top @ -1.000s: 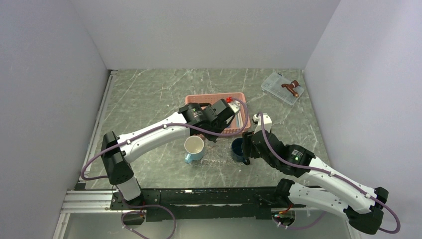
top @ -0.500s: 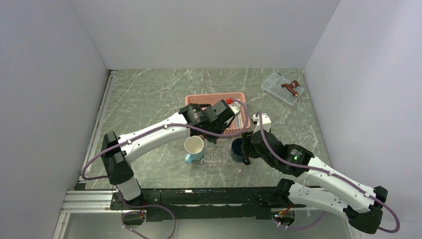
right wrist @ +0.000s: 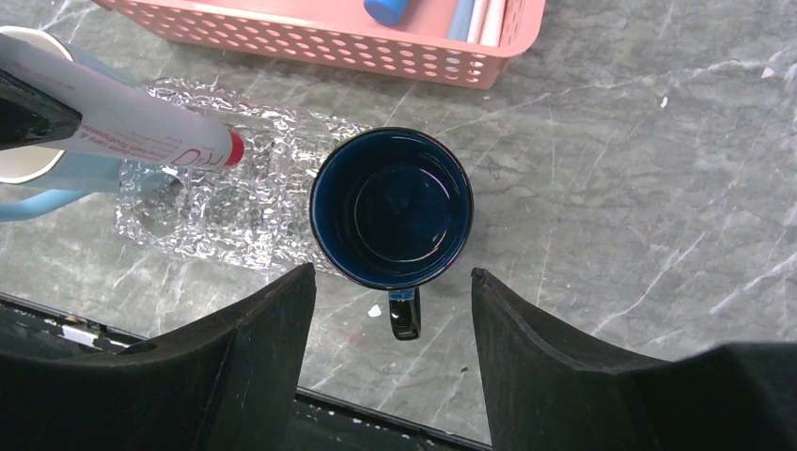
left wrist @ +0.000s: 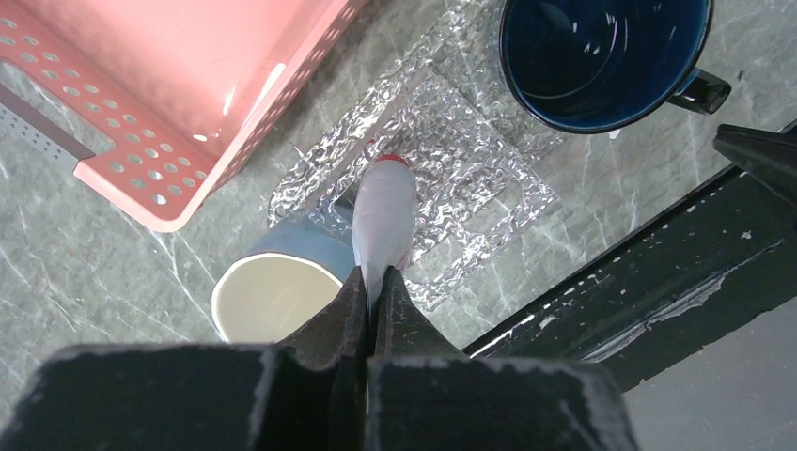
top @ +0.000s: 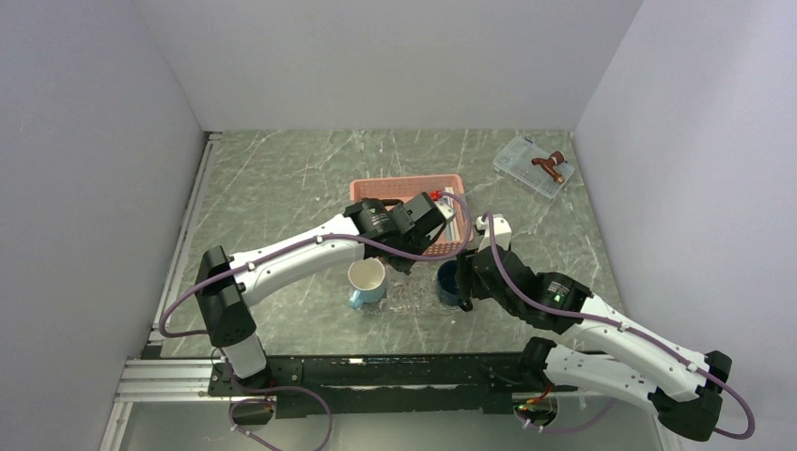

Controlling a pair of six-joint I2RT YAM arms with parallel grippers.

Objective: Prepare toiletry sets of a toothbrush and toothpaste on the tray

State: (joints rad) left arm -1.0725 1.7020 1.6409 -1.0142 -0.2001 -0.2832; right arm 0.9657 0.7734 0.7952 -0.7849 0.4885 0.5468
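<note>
The left arm reaches forward and rightward, the left gripper (left wrist: 371, 282) clamped shut on a white, red-capped toothpaste tube (left wrist: 383, 211) held above the clear tray (left wrist: 470, 169), beside a light blue mug (left wrist: 273, 291). The right arm bends inward, the right gripper (right wrist: 387, 277) spread wide and empty over a dark blue mug (right wrist: 390, 207) at the tray's right end. A pink basket (top: 376, 188) sits behind them on the grey-green marbled table (top: 282, 178), between plain white walls.

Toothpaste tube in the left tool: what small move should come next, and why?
Probably lower it straight down. The left tool is shut on the toothpaste, which hangs cap-first over a bare stretch of the tray between the pale mug and the dark blue mug, apparently not yet resting on it.
</note>
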